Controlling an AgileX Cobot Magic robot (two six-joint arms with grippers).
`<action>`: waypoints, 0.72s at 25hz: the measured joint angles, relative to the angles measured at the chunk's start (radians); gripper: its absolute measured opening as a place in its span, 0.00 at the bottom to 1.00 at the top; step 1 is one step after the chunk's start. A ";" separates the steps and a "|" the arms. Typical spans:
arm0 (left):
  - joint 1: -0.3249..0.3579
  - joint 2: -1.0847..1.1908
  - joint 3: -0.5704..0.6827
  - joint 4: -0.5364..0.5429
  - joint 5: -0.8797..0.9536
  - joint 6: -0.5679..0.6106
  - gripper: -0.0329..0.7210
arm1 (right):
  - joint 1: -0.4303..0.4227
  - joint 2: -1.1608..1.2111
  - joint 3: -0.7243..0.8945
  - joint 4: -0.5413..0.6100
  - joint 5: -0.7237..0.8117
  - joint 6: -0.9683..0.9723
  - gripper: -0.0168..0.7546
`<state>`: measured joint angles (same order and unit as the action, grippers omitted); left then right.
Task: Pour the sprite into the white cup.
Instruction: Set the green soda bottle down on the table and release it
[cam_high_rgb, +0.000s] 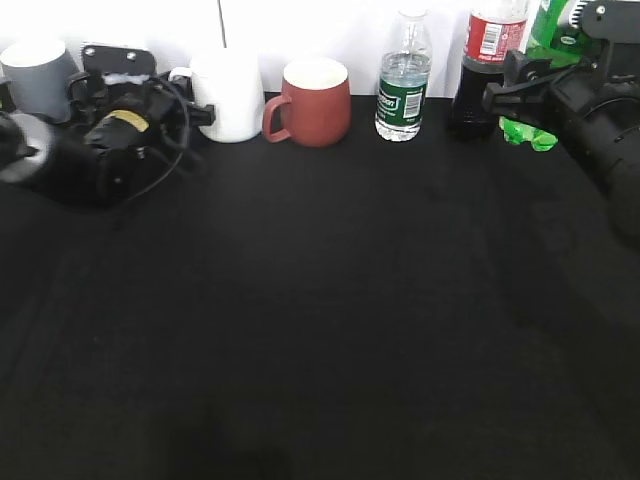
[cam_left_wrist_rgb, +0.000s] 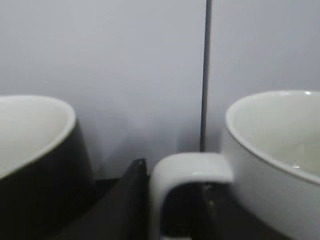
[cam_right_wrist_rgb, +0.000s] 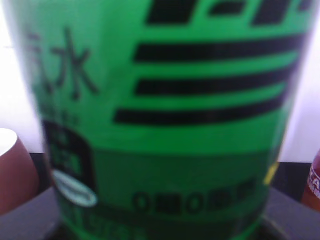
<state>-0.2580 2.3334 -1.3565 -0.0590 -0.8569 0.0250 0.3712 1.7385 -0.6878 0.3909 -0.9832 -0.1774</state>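
Observation:
The white cup (cam_high_rgb: 232, 95) stands at the back left of the black table. My left gripper (cam_high_rgb: 205, 112) is at its handle. In the left wrist view the white loop handle (cam_left_wrist_rgb: 190, 167) sits between my left gripper's (cam_left_wrist_rgb: 170, 205) dark fingers, which are opening; the cup body (cam_left_wrist_rgb: 270, 150) is at the right. The sprite (cam_high_rgb: 545, 35), a green bottle, is at the back right, its lobed base (cam_high_rgb: 528, 133) near the table. My right gripper (cam_high_rgb: 525, 90) is shut around its middle. The label (cam_right_wrist_rgb: 160, 125) fills the right wrist view, where my right gripper's (cam_right_wrist_rgb: 160, 222) fingers show only at the lower corners.
A grey mug (cam_high_rgb: 38, 75) stands left of the white cup, close to my left arm; it also shows in the left wrist view (cam_left_wrist_rgb: 30, 145). A terracotta mug (cam_high_rgb: 315, 100), a small water bottle (cam_high_rgb: 403, 80) and a cola bottle (cam_high_rgb: 487, 60) line the back wall.

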 joint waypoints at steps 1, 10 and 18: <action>0.000 -0.033 0.042 0.000 -0.001 0.000 0.36 | 0.000 0.000 0.000 0.013 0.000 -0.018 0.58; -0.062 -0.576 0.575 0.000 0.045 0.000 0.36 | -0.262 0.138 -0.146 -0.110 0.047 -0.004 0.58; -0.126 -0.882 0.621 0.000 0.344 0.000 0.36 | -0.272 0.522 -0.442 -0.200 -0.013 0.059 0.58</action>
<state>-0.3845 1.4514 -0.7353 -0.0590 -0.5128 0.0250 0.0995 2.2608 -1.1301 0.1914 -0.9959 -0.1187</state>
